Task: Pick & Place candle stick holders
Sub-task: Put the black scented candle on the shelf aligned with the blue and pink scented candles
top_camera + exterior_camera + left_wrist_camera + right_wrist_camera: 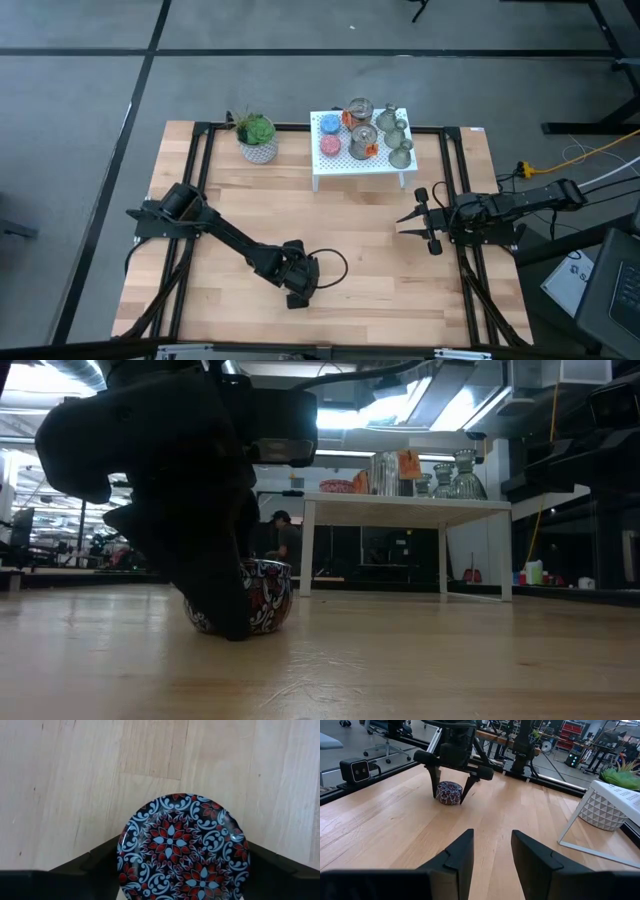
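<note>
The candle stick holders (396, 135) are dull greenish pieces standing on their bases at the right end of a white shelf (345, 172) at the table's far side; they also show in the low view (455, 475). My left gripper (300, 285) is near the front edge, pointing steeply down. Its open fingers stand on either side of a round tin (182, 845) with a red and blue flower pattern, which rests on the table (449, 792). My right gripper (425, 225) waits open at the right side, with nothing between its fingers. My left gripper comes at the patterned tin from above, with one finger (434, 785) beside each of the tin's opposite sides (122, 855). The tin sits flat on the table. I cannot tell whether the fingers touch its wall.
The shelf also carries blue and pink discs (329, 135) and cans (360, 125). A potted plant (257, 135) stands left of the shelf. A black cable loop (335, 265) lies by the left gripper. Bare wood lies between the two arms.
</note>
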